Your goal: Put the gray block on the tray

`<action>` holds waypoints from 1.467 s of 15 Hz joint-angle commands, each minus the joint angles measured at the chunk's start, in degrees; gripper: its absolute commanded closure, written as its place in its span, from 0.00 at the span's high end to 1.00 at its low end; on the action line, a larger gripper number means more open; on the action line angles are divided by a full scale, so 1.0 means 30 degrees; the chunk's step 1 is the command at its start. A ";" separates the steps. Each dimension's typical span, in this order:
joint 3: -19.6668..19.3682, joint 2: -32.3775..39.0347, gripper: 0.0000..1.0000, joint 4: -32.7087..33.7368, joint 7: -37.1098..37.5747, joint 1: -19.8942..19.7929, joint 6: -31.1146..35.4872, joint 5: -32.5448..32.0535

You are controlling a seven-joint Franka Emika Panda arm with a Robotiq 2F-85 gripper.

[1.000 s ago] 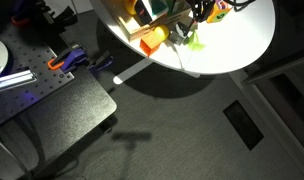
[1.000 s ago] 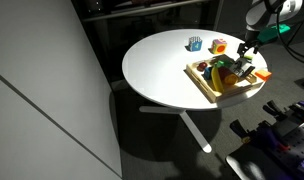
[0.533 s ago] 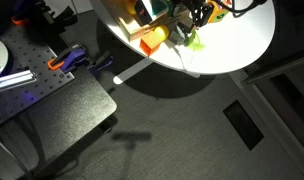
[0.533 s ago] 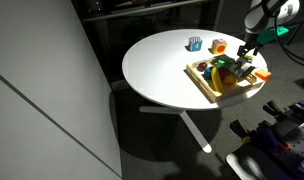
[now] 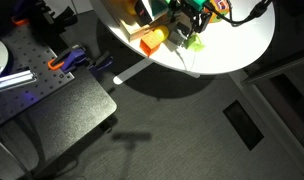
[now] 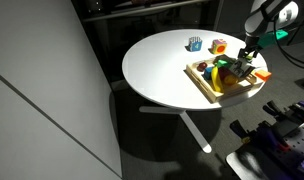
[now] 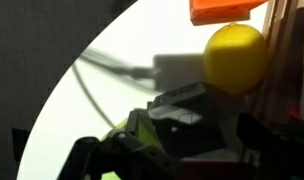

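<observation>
A gray angular block [image 7: 182,107] sits low in the wrist view, its top face light and its sides in shadow. My gripper [image 7: 182,142] is open, with its dark fingers [image 7: 260,135] on either side of the block and not touching it. In both exterior views the gripper [image 6: 246,58] [image 5: 189,20] hangs over the far edge of the light-wood tray [image 6: 201,84], which holds several toys. The block itself can be made out in the first of those views.
A yellow ball [image 7: 235,57] and an orange block [image 7: 227,10] lie just beyond the gripper, with a pale box shape [image 7: 177,68] beside the ball. A lime-green piece [image 7: 142,135] is by one finger. A blue block [image 6: 195,43] and an orange one [image 6: 219,46] stand on the round white table [image 6: 157,70].
The gripper has come down a little and shifted slightly toward the tray's toys. Its jaws have stayed open.
</observation>
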 commanded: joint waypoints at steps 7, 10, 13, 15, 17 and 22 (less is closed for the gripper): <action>0.0842 0.1031 1.00 0.1171 -0.0920 -0.0751 0.0485 0.0168; 0.0932 0.1264 0.73 0.1414 -0.0814 -0.0665 0.0457 0.0131; 0.0949 0.1328 0.50 0.1542 -0.0674 -0.0564 0.0351 0.0093; 0.0811 0.1113 0.38 0.1541 -0.0447 -0.0385 0.0163 -0.0056; 0.0517 0.0844 0.34 0.1551 -0.0037 -0.0138 -0.0100 -0.0241; 0.0084 -0.0431 0.32 0.1597 0.0382 0.0199 -0.1315 -0.0389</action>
